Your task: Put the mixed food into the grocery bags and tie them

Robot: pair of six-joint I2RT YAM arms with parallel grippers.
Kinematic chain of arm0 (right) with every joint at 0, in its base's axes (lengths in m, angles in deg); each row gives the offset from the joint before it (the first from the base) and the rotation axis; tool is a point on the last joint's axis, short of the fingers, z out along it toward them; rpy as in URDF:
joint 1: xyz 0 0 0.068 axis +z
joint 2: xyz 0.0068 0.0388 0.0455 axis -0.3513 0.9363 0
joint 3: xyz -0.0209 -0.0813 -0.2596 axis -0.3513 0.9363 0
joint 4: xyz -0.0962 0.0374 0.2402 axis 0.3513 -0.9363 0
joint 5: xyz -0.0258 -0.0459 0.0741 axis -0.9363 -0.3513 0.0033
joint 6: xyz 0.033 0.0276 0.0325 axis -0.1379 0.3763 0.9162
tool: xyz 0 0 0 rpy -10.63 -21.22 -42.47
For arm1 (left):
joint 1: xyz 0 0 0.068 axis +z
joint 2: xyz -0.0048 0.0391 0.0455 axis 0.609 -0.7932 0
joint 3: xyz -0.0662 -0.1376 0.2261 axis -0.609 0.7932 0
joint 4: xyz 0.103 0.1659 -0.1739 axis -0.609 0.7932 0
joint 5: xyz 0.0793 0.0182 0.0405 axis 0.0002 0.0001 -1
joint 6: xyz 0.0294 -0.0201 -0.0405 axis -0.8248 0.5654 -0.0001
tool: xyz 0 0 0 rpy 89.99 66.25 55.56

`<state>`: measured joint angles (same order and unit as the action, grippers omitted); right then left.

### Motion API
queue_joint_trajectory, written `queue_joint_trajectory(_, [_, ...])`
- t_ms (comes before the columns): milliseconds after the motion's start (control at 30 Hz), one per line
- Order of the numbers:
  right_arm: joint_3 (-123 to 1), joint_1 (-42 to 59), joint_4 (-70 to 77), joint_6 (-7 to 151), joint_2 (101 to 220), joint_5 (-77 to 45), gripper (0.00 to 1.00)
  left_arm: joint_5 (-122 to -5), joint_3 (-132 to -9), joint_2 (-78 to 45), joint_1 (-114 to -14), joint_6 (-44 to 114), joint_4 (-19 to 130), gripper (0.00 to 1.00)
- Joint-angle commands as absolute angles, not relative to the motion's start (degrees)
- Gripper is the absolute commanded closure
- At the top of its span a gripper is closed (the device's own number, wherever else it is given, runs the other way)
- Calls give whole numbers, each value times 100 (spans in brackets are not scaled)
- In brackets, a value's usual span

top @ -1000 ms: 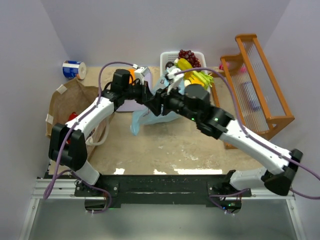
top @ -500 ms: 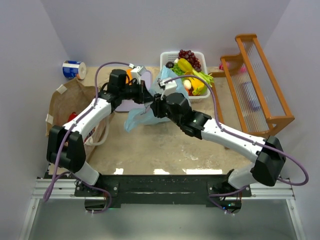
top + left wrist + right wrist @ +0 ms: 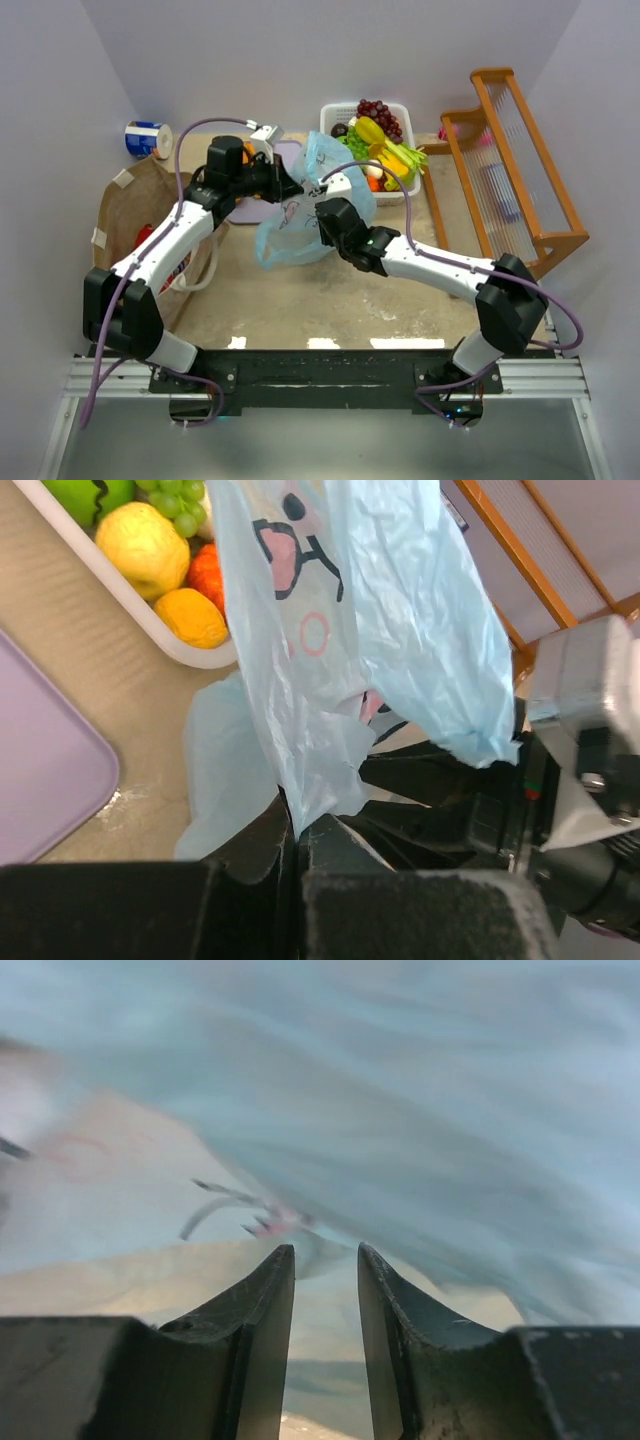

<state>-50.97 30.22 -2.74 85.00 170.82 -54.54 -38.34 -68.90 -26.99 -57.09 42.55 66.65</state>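
Observation:
My left gripper (image 3: 287,188) is shut on an edge of the light-blue bag (image 3: 293,236) and holds it up off the table; the pinch shows in the left wrist view (image 3: 297,825), with the bag (image 3: 400,630) hanging above it. My right gripper (image 3: 320,214) is open, its tips (image 3: 325,1252) just short of the bag film (image 3: 420,1110) and nothing between them. The mixed food (image 3: 378,140) lies in the white basket (image 3: 331,113): a yellow piece (image 3: 148,548), an orange piece (image 3: 195,617) and green grapes (image 3: 180,505). The brown paper bag (image 3: 140,215) lies at the left.
A wooden rack (image 3: 515,160) stands at the right. A lilac board (image 3: 250,208) lies under my left arm, also in the left wrist view (image 3: 45,770). A blue and white can (image 3: 148,138) lies at the back left. Both arms meet near the bag.
The right arm has come down beside the bag. The left gripper has shifted slightly left, and the bag now stands higher and spread wider.

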Motion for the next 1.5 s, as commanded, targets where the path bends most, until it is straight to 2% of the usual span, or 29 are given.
queue_joint_trajectory(0, [-4983,2752,-836,8547,17037,-6124,63,-4241,-6847,-2256,-5580,4009,6587,100])
queue_joint_trajectory(167, [-4861,2356,-1348,8485,16774,-6256,58,-4583,-6856,-1879,-5369,3842,6675,100])
queue_joint_trajectory(433, [-4895,2294,-2296,8494,16448,-6256,55,-4733,-6996,-1799,-5272,3570,7027,100])
queue_joint_trajectory(633, [-4922,2285,-2921,8555,16141,-6467,52,-5629,-6970,-1703,-5272,3297,7457,100])
queue_joint_trajectory(733, [-4992,2294,-2983,8634,15983,-6082,50,-5762,-6830,-1676,-5281,3227,7519,100])
queue_joint_trajectory(800, [-5071,2294,-2861,8495,15877,-5591,48,-5350,-6690,-1702,-5290,3200,7484,100])
queue_joint_trajectory(900, [-5176,2468,-2554,8143,15728,-4553,39,-4866,-6469,-1860,-5290,3156,7528,100])
queue_joint_trajectory(933, [-5220,2531,-2492,8003,15701,-4220,34,-4839,-6434,-1974,-5307,3139,7580,100])
queue_joint_trajectory(967, [-5273,2575,-2447,7915,15675,-4034,24,-4865,-6443,-2018,-5325,3121,7685,100])
queue_joint_trajectory(1133, [-5888,2856,-2333,7537,15289,-2997,16,-5276,-6460,-2107,-5342,3060,7818,100])
queue_joint_trajectory(1167, [-6028,2856,-2202,7518,15210,-2612,8,-5374,-6460,-2115,-5342,3034,7835,100])
queue_joint_trajectory(1200, [-6099,2856,-2114,7510,15148,-2487,6,-5480,-6469,-2124,-5342,3033,7862,100])
queue_joint_trajectory(1267, [-6300,2856,-1851,7553,14963,-2380,1,-5647,-6478,-2142,-5342,3007,7923,100])
queue_joint_trajectory(1333, [-6538,2839,-1832,7676,14971,-2502,1,-5656,-6487,-2185,-5342,2989,7941,100])
queue_joint_trajectory(1433, [-7196,2594,-1998,7624,15331,-2881,1,-5700,-6487,-2203,-5342,2972,7959,100])
queue_joint_trajectory(1467, [-7468,2227,-2068,7641,15636,-2890,1,-5718,-6487,-2212,-5334,2972,7959,100])
